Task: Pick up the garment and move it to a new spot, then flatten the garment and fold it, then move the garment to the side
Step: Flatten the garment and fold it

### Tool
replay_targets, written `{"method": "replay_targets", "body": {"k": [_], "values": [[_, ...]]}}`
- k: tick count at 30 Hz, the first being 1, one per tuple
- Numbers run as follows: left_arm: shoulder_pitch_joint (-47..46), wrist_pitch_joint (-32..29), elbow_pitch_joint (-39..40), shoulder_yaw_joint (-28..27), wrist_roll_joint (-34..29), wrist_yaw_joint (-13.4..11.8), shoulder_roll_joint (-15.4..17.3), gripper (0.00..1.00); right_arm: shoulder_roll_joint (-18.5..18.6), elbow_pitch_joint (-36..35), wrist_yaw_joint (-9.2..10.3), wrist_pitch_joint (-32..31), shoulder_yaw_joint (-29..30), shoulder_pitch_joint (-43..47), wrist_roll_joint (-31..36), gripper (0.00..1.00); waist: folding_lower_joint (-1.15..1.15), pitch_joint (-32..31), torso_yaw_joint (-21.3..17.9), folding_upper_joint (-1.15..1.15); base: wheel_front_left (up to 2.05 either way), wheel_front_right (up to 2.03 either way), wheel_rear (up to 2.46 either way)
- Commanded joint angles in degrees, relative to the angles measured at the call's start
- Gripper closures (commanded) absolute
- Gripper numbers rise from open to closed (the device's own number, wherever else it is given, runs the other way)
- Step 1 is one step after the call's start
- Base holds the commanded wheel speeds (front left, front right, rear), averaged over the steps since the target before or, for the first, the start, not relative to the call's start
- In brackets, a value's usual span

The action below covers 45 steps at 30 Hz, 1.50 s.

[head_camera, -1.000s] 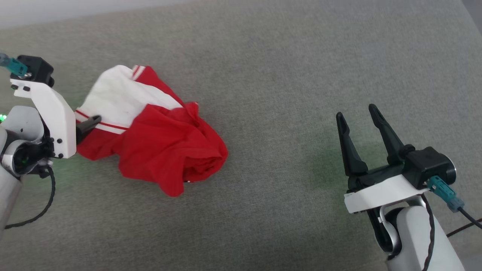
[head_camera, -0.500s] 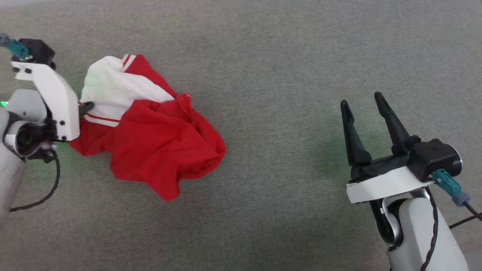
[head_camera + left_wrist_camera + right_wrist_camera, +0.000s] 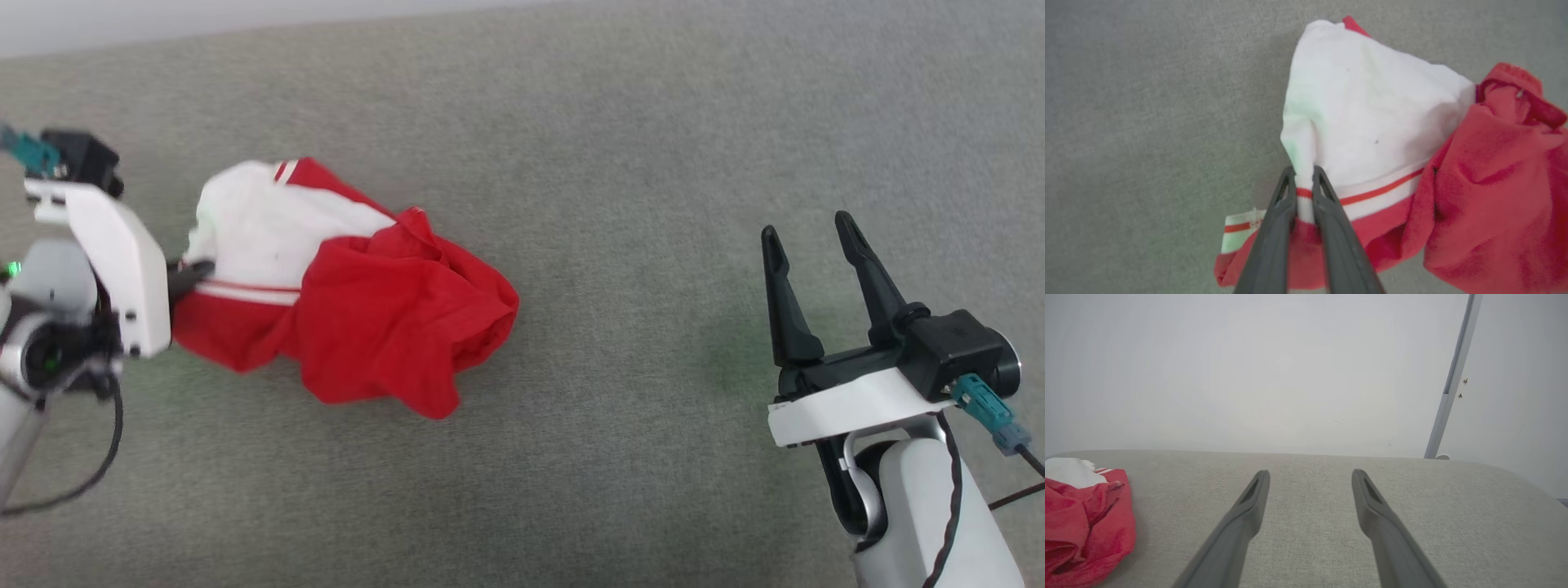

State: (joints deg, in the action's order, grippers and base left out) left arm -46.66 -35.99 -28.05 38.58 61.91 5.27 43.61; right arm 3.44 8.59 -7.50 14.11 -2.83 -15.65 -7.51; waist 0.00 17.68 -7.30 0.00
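The garment (image 3: 359, 318) is a crumpled red jersey with a white sleeve, bunched on the grey fabric surface at the left. My left gripper (image 3: 192, 273) is shut on the sleeve's striped hem. In the left wrist view the two dark fingers (image 3: 1274, 228) pinch a fold of the garment (image 3: 1372, 122) at the red-and-white trim. The chest letters are hidden in the folds. My right gripper (image 3: 808, 233) stands open far to the right, nothing between its fingers. In the right wrist view the right gripper (image 3: 1310, 475) points across the surface, with the garment (image 3: 1081, 522) at the left edge.
The grey fabric surface (image 3: 620, 163) stretches across the whole head view. Its far edge (image 3: 1306, 454) meets a pale wall, where a thin grey pole (image 3: 1449, 388) stands at the right in the right wrist view.
My left gripper has shut on the sleeve hem. The garment has shifted a little to the right and bunched more. The head camera has moved slightly. The right gripper stays open.
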Motion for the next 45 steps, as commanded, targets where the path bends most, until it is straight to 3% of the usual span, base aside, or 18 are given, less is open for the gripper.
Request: {"method": "replay_targets", "body": {"k": [1, 10, 17, 18, 19, 20, 27, 37, 41, 45], "values": [[2.0, -0.2, 1.5, -0.5, 1.0, -0.9, 1.2, 1.00, -0.1, -0.1, 0.01, -0.2, 0.2, 0.9, 0.2, 0.00, 0.00, -1.2, 1.0, 0.00, 0.00, 0.00, 0.00], [17.1, -1.7, 14.8, -2.4, 7.6, -9.3, 7.1, 1.00, 0.1, -0.6, 0.02, -1.1, 0.5, 1.7, 0.0, 0.00, 0.00, -2.8, 2.5, 0.00, 0.00, 0.00, 0.00], [23.5, 0.5, 19.7, -2.9, 10.2, -11.9, 6.8, 0.98, 0.3, -0.4, 0.02, -1.7, -0.3, 1.7, -0.7, 0.00, 0.00, -3.3, 3.1, 0.00, 0.00, 0.00, 0.00], [23.8, 1.3, 20.1, -3.1, 9.9, -12.2, 6.8, 0.61, 0.4, -0.4, 0.02, -2.0, -0.6, 1.7, -0.9, 0.00, 0.00, -3.6, 3.2, 0.00, 0.00, 0.00, 0.00], [24.1, 2.3, 20.4, -3.4, 9.5, -12.4, 6.7, 0.05, 0.5, -0.4, 0.02, -2.1, -1.0, 1.7, -1.2, 0.00, 0.00, -3.8, 3.3, 0.00, 0.00, 0.00, 0.00], [24.5, 3.2, 20.6, -3.7, 9.6, -12.6, 6.5, 0.00, 0.6, -0.4, 0.02, -2.4, -1.5, 1.7, -1.5, 0.00, 0.00, -4.0, 3.4, 0.00, 0.00, 0.00, 0.00], [26.2, 12.6, 22.0, -6.4, 7.3, -11.8, 5.8, 0.00, 2.9, -0.3, 0.01, -5.7, -6.9, 2.1, -4.9, 0.00, 0.00, -6.4, 4.8, 0.00, 0.00, 0.00, 0.00], [31.5, 33.6, 21.9, -8.7, -0.4, -9.4, 3.2, 0.00, 8.1, -1.7, 0.02, -14.8, -17.7, 1.0, -13.5, 0.00, 0.00, -9.7, 9.4, 0.00, 0.00, 0.00, 0.00], [33.8, 42.7, 20.5, -9.5, -3.9, -10.0, 1.1, 0.00, 10.5, -3.1, 0.01, -20.7, -22.1, -0.4, -18.0, 0.00, 0.00, -10.6, 12.5, 0.00, 0.00, 0.00, 0.00], [35.6, 47.8, 19.6, -9.7, -5.3, -10.6, -0.9, 0.00, 12.0, -4.0, 0.01, -25.5, -24.8, -2.3, -20.9, 0.00, 0.00, -10.9, 14.9, 0.00, 0.00, 0.00, 0.00]]}}
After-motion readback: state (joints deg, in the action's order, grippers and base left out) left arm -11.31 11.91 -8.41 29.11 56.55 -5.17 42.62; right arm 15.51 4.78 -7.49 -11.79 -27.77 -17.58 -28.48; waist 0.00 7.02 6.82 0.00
